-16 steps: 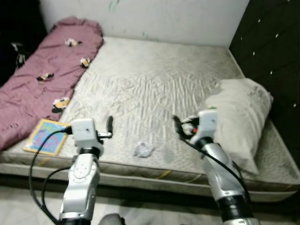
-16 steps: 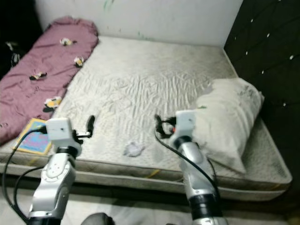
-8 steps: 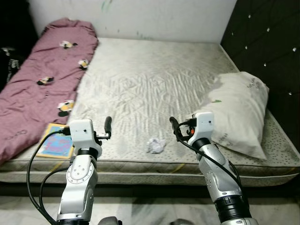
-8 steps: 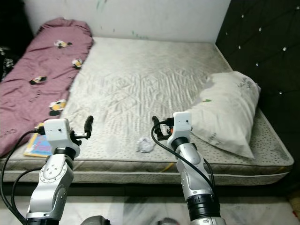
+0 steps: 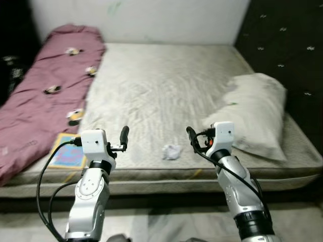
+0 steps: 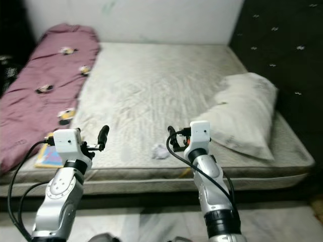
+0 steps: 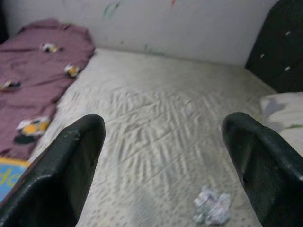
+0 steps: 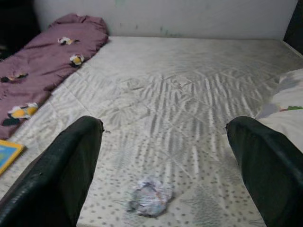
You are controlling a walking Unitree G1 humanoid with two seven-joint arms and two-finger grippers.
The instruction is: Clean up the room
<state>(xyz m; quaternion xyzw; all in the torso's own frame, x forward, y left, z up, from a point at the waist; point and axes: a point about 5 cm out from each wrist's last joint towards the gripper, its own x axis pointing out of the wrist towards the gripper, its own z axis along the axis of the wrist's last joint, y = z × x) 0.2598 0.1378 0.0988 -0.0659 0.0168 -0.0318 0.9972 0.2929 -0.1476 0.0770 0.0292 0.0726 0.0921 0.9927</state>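
Crumpled white paper wad (image 5: pixel 171 151) on mattress (image 5: pixel 166 91); both tools (image 7: pixel 161 156) (image 8: pixel 163 156) wide open, empty.

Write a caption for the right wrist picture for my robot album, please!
The open right claw looks over a crumpled paper ball on the mattress.

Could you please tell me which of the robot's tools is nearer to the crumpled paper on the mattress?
Right. The right tool hovers just to the right of the crumpled paper, fingers open. The left tool, also open, hangs farther off on the paper's left.
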